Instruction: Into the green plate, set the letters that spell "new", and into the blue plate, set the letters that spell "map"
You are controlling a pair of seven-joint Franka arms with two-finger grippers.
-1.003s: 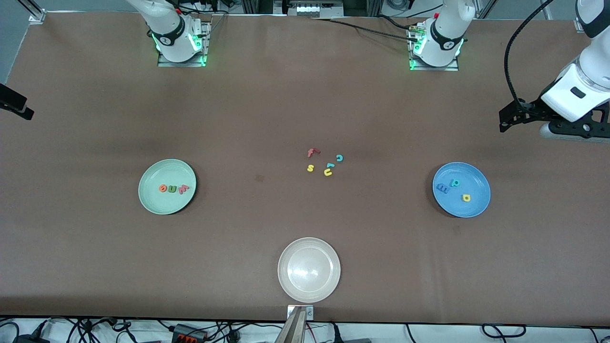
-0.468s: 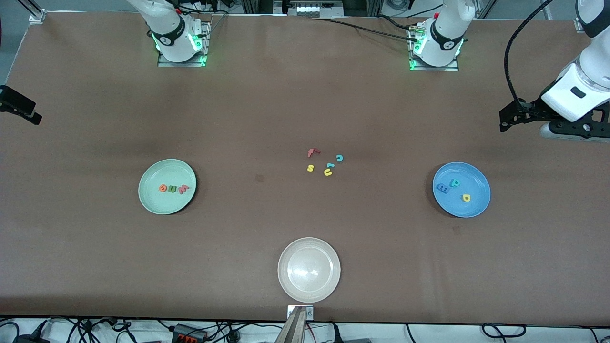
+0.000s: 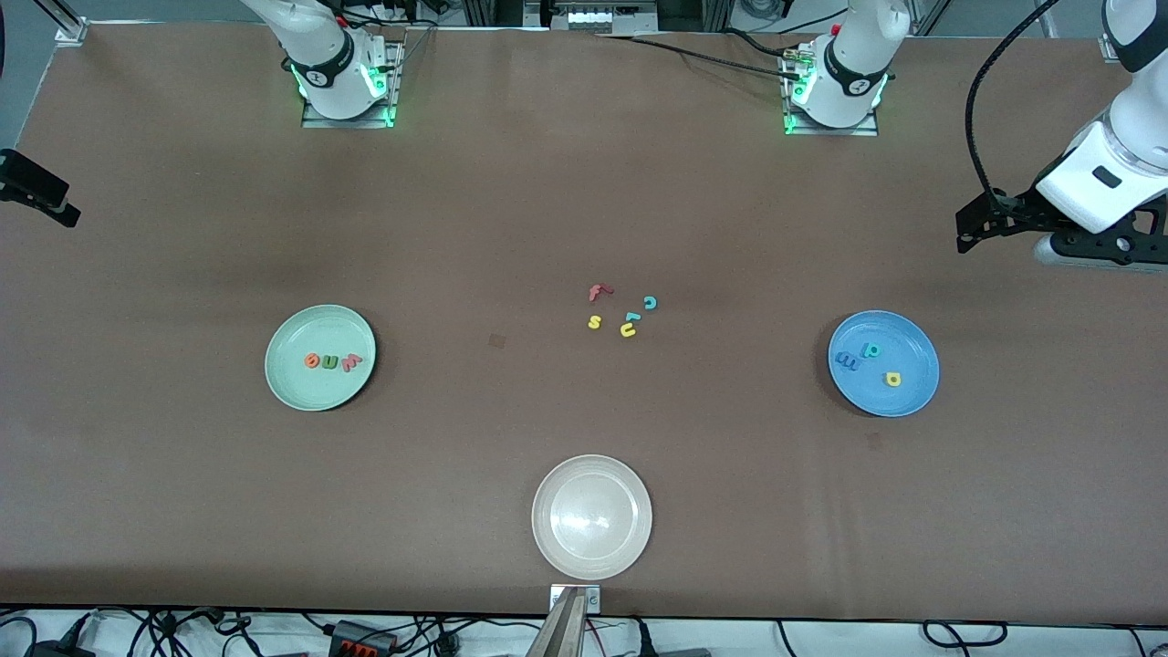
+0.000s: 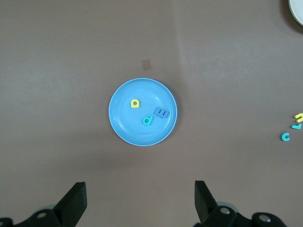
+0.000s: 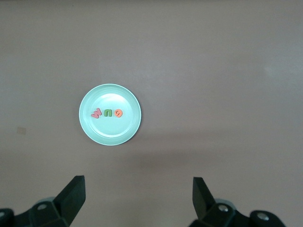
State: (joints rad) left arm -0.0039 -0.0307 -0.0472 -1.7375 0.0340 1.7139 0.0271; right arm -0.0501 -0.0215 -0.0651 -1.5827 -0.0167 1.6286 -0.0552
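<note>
The green plate holds the orange e, green n and red-pink w in a row. In the blue plate lie the blue m, teal p and yellow a. My left gripper hangs open and empty high over the table beside the blue plate. My right gripper is open and empty high up beside the green plate. In the front view only a black tip of the right gripper shows at the edge.
A white-beige plate stands bare near the front camera's edge of the table. Mid-table lie several loose letters: a red f, a teal c, a yellow s and a yellow u.
The right gripper's tip has drifted a little at the edge of the front view. The left arm, plates and letters have not moved.
</note>
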